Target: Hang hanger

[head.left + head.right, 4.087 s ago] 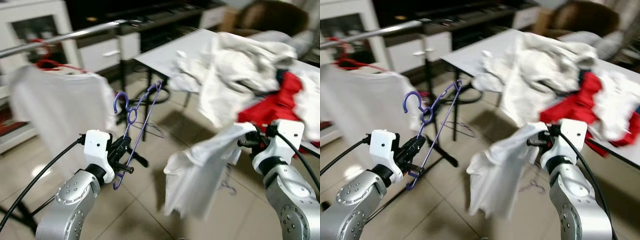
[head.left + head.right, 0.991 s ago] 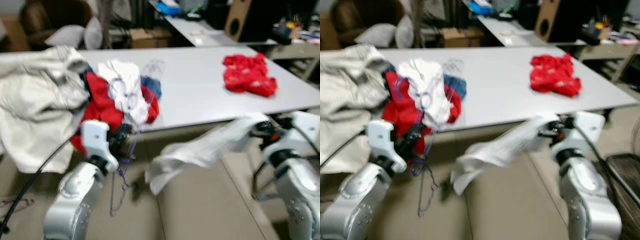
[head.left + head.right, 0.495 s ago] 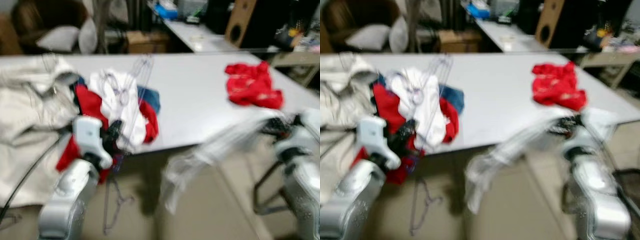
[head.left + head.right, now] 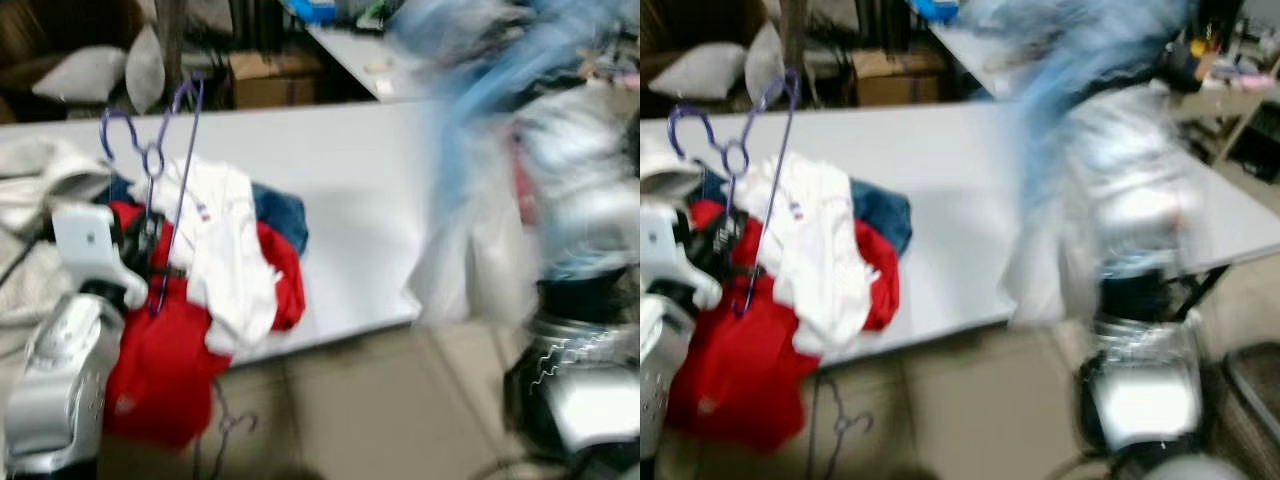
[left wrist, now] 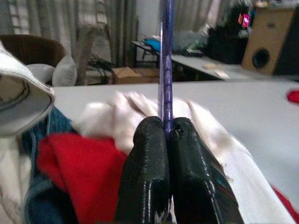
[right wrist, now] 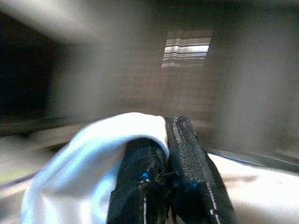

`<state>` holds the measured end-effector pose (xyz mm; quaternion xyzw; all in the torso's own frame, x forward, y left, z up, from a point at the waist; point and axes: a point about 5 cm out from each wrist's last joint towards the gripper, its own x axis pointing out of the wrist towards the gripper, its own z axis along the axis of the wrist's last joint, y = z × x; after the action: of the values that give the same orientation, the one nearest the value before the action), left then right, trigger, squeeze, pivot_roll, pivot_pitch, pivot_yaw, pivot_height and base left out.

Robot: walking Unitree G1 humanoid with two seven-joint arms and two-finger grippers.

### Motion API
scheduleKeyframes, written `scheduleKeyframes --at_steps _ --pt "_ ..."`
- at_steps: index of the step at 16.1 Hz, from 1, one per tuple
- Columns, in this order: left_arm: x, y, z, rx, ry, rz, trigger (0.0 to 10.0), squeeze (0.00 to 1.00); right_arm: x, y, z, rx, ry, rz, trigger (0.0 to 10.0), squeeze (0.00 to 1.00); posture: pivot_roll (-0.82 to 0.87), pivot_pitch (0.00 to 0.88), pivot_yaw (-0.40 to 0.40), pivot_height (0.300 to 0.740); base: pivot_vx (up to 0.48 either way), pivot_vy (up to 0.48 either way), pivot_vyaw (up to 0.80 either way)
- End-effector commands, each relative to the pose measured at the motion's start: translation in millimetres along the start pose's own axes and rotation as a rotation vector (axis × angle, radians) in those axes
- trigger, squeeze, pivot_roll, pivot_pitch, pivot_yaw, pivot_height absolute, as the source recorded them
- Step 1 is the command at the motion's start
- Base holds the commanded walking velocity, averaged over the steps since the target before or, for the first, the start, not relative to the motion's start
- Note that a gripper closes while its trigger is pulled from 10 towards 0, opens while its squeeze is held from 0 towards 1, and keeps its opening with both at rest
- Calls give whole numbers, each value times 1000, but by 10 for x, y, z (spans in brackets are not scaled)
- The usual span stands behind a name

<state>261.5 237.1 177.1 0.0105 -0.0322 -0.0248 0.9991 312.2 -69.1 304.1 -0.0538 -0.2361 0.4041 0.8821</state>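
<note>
Left wrist view shows my left pincer [image 5: 167,133] clenched on the thin purple hanger [image 5: 167,60], its two black fingers [image 5: 145,172] pressed together with the wire standing up between the tips. From the head camera, I see the hanger [image 4: 160,170] held roughly upright at my left, hook to the left, in front of the near left part of the white tabletop [image 4: 350,200]. Behind it on that tabletop lies a heap of clothes: a white garment [image 4: 225,250] draped over a red garment [image 4: 160,370] that hangs off the near edge, with a blue piece [image 4: 278,215] tucked just beside them and pale cloth [image 4: 30,190] further to my left. On the tiled floor [image 4: 380,420] below the edge lies another wire hanger [image 4: 225,440], faint and blurred. My right arm is a heavy blur at my right side; in the right wrist view my right pincer [image 6: 167,140] is clamped on a fold of white cloth [image 6: 93,172], the fabric wrapping over one finger [image 6: 140,182]. The same cloth [image 4: 470,250] appears from the head camera as a pale smear over the tabletop's right part. A cardboard box [image 4: 270,75] and cushions [image 4: 95,70] sit beyond the far edge.
</note>
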Motion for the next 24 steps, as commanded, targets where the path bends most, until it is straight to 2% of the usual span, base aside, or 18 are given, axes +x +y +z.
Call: scheduleKeyframes --at_steps 1,3,4,5,6,8,9,11,12,13,15,19,20,21,22,23,24 --pt "-74 212 47 29 -8 78 10000 0 -10 504 -135 24 24 282 10000 0 -1 0 -91 740 439 0 0" --pt "-83 239 55 34 -6 82 10000 0 -101 672 -247 29 55 353 10000 0 5 0 -88 740 433 0 0" --pt "-83 239 55 34 -6 82 10000 0 -101 672 -247 29 55 353 10000 0 5 0 -88 740 435 0 0" --pt "-87 237 47 37 1 78 10000 0 -172 716 -351 19 96 359 10000 0 4 0 -85 740 416 0 0" --pt "-70 207 -2 37 32 69 10000 0 -367 576 -652 -38 250 238 10000 0 -9 0 -63 740 0 0 0" --pt "-47 195 -25 42 49 62 10000 0 -516 388 -775 -68 335 112 10000 0 -11 0 -55 740 0 0 0" --pt "-33 200 -23 45 50 59 10000 0 -581 302 -764 -59 343 53 10000 0 -11 0 -51 740 0 0 0" --pt "-15 175 -18 46 55 27 10000 0 -696 205 -668 7 306 -2 10000 0 -8 0 -47 740 0 0 0" --pt "-15 175 -18 46 55 27 10000 0 -696 205 -668 7 306 -2 10000 0 -8 0 -47 740 0 0 0" --pt "-15 118 -30 58 69 -16 10000 0 -789 229 -529 108 237 58 10000 0 -4 0 -45 740 0 0 0" --pt "2 44 -15 81 67 -61 10000 0 -881 278 -295 204 174 213 10000 0 -5 0 -39 740 0 0 0" --pt "7 -100 -13 86 84 -181 10000 0 -936 227 -82 213 207 334 10000 0 -7 0 -38 740 0 0 0" --pt "-9 -178 -13 75 90 -252 10000 0 -951 194 -31 204 276 418 10000 0 -16 0 -34 740 0 0 0" --pt "-13 -199 -14 76 94 -272 10000 0 -951 172 -14 190 305 445 10000 0 -16 0 -34 740 0 0 0" --pt "-9 -224 -6 80 93 -296 10000 0 -905 51 30 156 344 466 10000 0 -17 0 -37 740 0 0 0" --pt "11 -219 16 84 84 -291 10000 0 -779 -162 142 118 336 448 10000 0 -17 0 -42 740 0 0 0" --pt "28 -174 44 87 70 -260 10000 0 -501 -508 400 49 253 334 10000 0 -14 0 -49 740 0 0 0"
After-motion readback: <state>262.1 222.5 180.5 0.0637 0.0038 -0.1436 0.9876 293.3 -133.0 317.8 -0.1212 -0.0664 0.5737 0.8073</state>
